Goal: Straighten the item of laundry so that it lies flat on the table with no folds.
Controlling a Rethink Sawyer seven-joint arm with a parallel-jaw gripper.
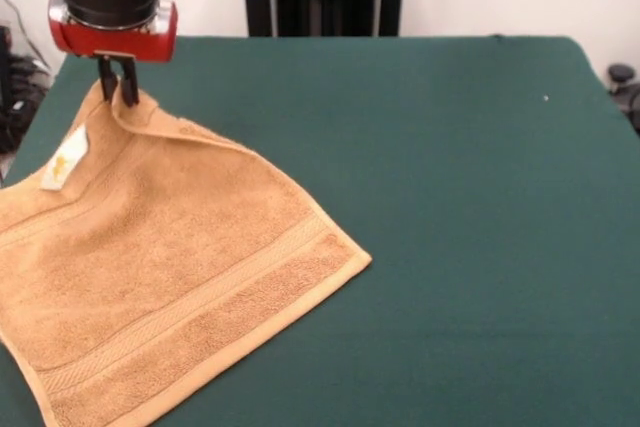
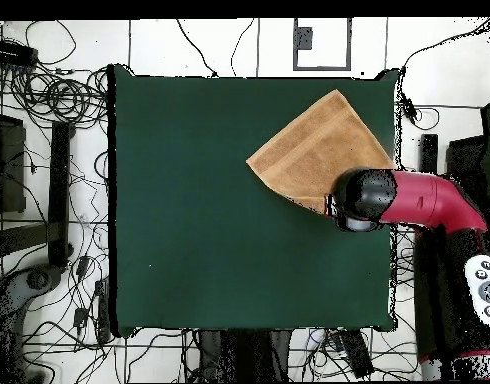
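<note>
Near the surface's (image 1: 450,247) far corner, your tool (image 1: 118,85) was closed, pinching a raised corner of the towel (image 1: 170,267). Towel lay mostly spread beside the edge, tag (image 1: 65,159) showing.

A tangle of black cables (image 2: 59,95) lies on the white floor (image 2: 219,45) at about ten o'clock from the green surface, seen from overhead. More cables (image 2: 259,350) run along the six o'clock side. A dark square frame (image 2: 321,43) sits at twelve o'clock. At four o'clock a white panel with buttons (image 2: 484,285) is part of the robot's arm
</note>
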